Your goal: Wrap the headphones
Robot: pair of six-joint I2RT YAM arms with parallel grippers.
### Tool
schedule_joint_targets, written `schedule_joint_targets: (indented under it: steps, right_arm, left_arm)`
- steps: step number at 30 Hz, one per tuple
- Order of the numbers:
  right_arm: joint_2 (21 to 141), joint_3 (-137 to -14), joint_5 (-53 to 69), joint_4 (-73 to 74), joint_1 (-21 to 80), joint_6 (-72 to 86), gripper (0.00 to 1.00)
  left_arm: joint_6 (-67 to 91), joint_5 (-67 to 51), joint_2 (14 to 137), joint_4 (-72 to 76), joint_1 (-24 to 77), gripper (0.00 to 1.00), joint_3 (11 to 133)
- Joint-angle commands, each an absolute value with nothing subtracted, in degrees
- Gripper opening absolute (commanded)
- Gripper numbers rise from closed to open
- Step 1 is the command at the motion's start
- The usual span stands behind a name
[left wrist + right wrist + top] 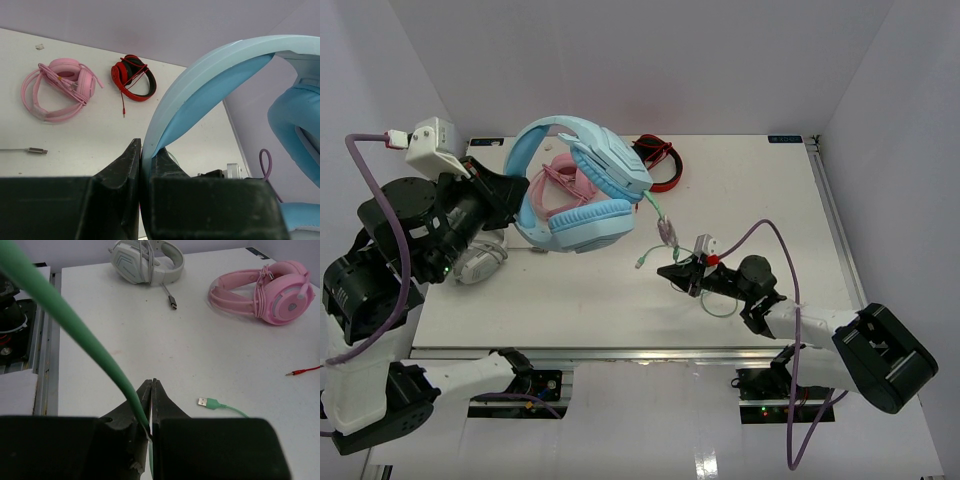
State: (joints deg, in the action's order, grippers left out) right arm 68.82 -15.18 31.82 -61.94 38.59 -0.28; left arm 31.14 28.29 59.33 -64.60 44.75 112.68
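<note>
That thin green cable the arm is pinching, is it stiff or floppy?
Probably floppy: the cable curves loosely from the headphones down to the right fingers. Likely light, being thin. Its plug end, lying on the table, may drag.

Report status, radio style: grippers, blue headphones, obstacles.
Left gripper shut on headband. Right gripper shut on green cable. Headphones aloft, cable unwrapped. Pink headset lies beneath.

A: Top view, pink headset (552, 188) half hidden behind the headphones (590, 225)!
B: White headset (480, 264) tucked under the left arm (420, 215).
A: Right wrist: cable (60, 310) blurred, running off the picture's edge.
B: Left wrist: ear cup (295, 125) cut by the edge.
</note>
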Motion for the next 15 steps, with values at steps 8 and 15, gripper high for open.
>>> schedule_joint_targets:
  steps: [8, 15]
  right_arm:
    - [73.95, -18.86, 34.17, -68.26, 35.98, 4.12, 0.08]
    - [77.03, -24.16, 41.78, -64.87, 35.68, 6.2, 0.08]
  left_arm:
    - [30.1, 6.06, 56.34, -51.62, 44.65, 0.0, 106.21]
    - [26.51, -24.09, 54.71, -44.08, 44.65, 0.0, 92.17]
